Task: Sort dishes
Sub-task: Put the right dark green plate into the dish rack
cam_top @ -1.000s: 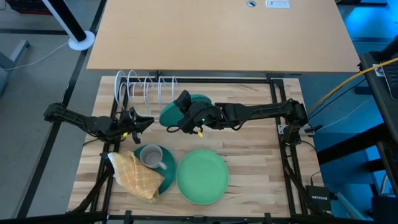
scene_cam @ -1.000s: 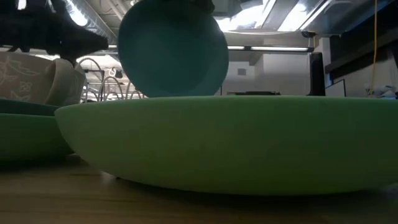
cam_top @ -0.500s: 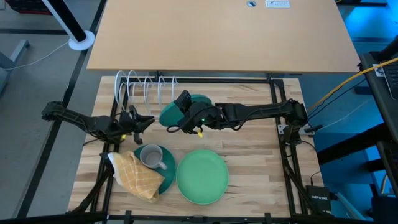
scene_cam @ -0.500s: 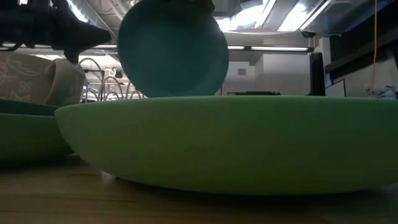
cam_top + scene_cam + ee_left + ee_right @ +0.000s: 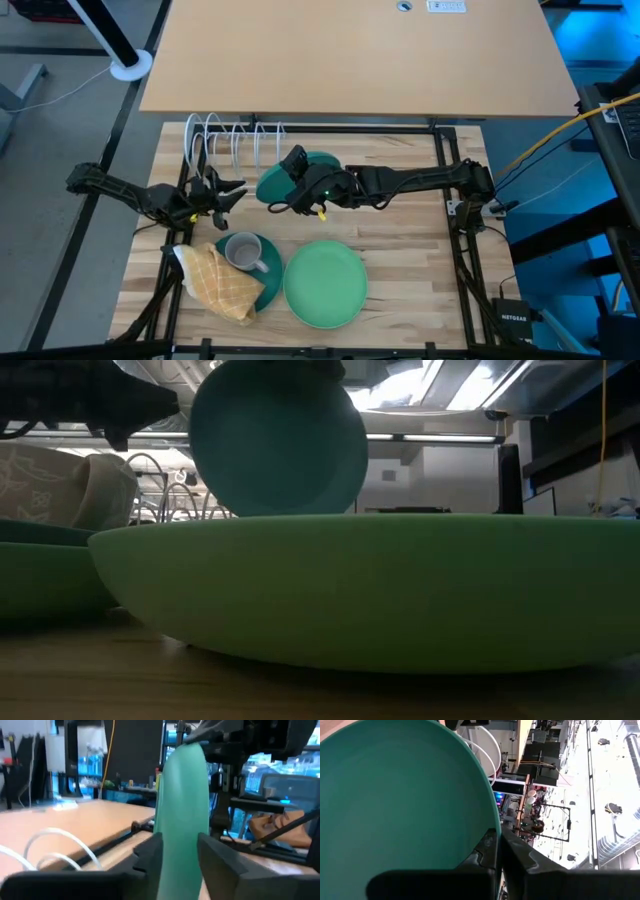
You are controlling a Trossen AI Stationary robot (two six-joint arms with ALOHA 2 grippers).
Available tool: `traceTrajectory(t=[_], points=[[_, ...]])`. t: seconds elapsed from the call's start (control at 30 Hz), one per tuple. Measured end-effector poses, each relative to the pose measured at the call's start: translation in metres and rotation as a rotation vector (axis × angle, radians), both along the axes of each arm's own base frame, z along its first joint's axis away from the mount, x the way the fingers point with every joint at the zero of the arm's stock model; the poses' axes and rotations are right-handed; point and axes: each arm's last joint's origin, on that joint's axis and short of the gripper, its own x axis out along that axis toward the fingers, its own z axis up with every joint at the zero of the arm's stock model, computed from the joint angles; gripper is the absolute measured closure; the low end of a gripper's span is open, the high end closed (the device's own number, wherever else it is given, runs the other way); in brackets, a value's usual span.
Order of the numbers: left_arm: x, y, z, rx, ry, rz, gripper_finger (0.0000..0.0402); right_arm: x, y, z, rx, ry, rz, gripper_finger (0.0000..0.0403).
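Round teal plate (image 5: 278, 186) held on edge at centre frame in the high view, just right of the white wire rack (image 5: 235, 140) — presumably upright so as to drop between the rack's hoops. Right end effector (image 5: 297, 178) clamped on the plate rim. Left end effector (image 5: 222, 190) at centre left, fingers apart, facing the plate edge-on, not touching it. Plate's broad face turned toward the bottom of the frame; long axis running left-right, rim vertical.
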Motion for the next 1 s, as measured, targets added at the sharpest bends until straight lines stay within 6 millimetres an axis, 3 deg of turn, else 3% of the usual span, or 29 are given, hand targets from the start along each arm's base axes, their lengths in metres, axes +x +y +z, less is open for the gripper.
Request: traceTrajectory(t=[0.17, 0.3, 1.0], points=[[0.005, -0.002, -0.005, 0.008, 0.046, -0.009, 0.0216, 0.0, 0.0, 0.0, 0.0, 0.0, 0.0, 0.039], [0.011, -0.004, -0.011, 0.022, 0.102, -0.017, 0.0191, 0.0, 0.0, 0.0, 0.0, 0.0, 0.0, 0.0392], [0.036, -0.002, -0.012, 0.047, 0.105, 0.046, 0.019, 0.0, 0.001, 0.0, 0.058, -0.03, 0.006, 0.039]])
